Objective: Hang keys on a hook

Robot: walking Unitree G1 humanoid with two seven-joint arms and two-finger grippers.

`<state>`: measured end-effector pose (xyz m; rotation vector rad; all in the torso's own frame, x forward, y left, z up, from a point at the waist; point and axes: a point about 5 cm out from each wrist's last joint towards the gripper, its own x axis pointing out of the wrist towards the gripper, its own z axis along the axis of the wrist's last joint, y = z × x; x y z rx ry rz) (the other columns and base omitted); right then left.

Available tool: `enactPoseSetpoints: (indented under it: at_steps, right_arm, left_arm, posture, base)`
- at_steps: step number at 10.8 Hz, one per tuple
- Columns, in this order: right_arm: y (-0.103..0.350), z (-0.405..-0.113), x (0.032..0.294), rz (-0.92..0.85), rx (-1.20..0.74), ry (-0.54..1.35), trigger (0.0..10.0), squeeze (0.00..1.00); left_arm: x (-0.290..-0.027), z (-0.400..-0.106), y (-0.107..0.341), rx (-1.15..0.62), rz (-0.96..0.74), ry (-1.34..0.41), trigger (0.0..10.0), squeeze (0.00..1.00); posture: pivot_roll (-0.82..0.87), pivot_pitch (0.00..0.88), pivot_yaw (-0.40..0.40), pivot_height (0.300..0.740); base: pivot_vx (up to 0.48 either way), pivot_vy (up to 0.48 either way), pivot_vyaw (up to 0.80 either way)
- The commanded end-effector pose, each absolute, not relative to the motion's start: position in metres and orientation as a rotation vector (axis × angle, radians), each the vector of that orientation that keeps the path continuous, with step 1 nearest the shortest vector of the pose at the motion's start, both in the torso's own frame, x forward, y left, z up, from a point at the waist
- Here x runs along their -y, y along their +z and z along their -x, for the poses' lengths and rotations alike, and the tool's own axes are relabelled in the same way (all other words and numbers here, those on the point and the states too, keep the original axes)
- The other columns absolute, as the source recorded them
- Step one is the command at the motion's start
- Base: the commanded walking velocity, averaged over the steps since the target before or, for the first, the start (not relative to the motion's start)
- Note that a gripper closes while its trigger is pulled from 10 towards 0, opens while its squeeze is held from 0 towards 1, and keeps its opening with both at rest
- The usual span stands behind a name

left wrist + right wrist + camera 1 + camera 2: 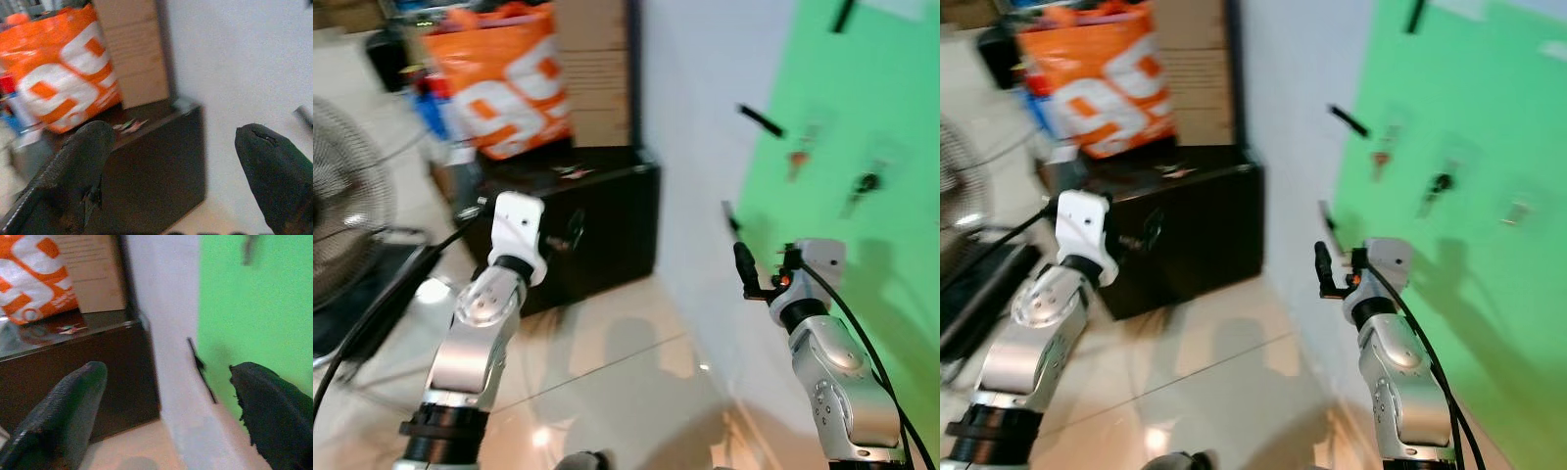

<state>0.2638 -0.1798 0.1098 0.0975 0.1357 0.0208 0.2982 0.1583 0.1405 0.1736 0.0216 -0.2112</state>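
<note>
I am looking at a green board (pixel 862 127) on the white wall (pixel 690 147), to the right of me. The head views are blurry. Clear hooks (pixel 762 120) are sticking out of the board, and keys (pixel 864 184) are hanging on it, one set dark and one with a red bit (pixel 796 160). They are well above my grippers.

My right gripper (pixel 166 416) is pointing forward near the wall's corner, beside the board. Its fingers (pixel 63 411) are spread wide apart and holding nothing. My left gripper (pixel 176 171) is pointing forward in front of a dark cabinet (pixel 607 225). Its fingers (pixel 73 171) are wide apart too, with nothing between them.

An orange and white bag (pixel 509 83) and a cardboard box (pixel 592 69) are sitting on top of the cabinet. A fan (pixel 347 196) is standing at my far left. The floor (pixel 617 382) is shiny and pale.
</note>
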Motion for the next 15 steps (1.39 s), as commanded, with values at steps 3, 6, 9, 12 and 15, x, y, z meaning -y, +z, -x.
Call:
enactPoseSetpoints:
  at_steps: [3, 6, 9, 12, 15]
  right_arm:
    - [0.125, -0.267, 0.174, -0.052, -0.064, 0.033, 10.0, 1.0]
    - [0.126, -0.267, 0.174, -0.035, -0.062, 0.037, 10.0, 1.0]
    - [0.126, -0.266, 0.175, -0.006, -0.066, 0.031, 10.0, 1.0]
    - [0.13, -0.268, 0.18, 0.003, -0.072, -0.03, 10.0, 1.0]
    - [0.133, -0.271, 0.186, 0.008, -0.063, -0.054, 10.0, 1.0]
  left_arm:
    - [-0.162, -0.296, 0.14, -0.03, -0.201, -0.2, 10.0, 0.0]
    - [-0.163, -0.298, 0.145, -0.002, -0.194, -0.206, 10.0, 0.0]
    - [-0.16, -0.3, 0.146, 0.001, -0.187, -0.208, 10.0, 0.0]
    - [-0.157, -0.303, 0.147, -0.002, -0.177, -0.215, 10.0, 0.0]
    - [-0.157, -0.305, 0.149, 0.005, -0.185, -0.223, 10.0, 0.0]
  posture:
    - [-0.11, 0.0, 0.077, 0.74]
    - [-0.11, 0.0, 0.065, 0.74]
    - [-0.12, 0.0, 0.064, 0.74]
    - [-0.13, 0.0, 0.07, 0.74]
    - [-0.11, 0.0, 0.071, 0.74]
  base:
    - [0.0, 0.0, 0.27]
    - [0.086, 0.0, 0.0]
    - [0.331, 0.0, 0.8]
    - [0.339, 0.0, 0.0]
    - [0.371, 0.0, 0.0]
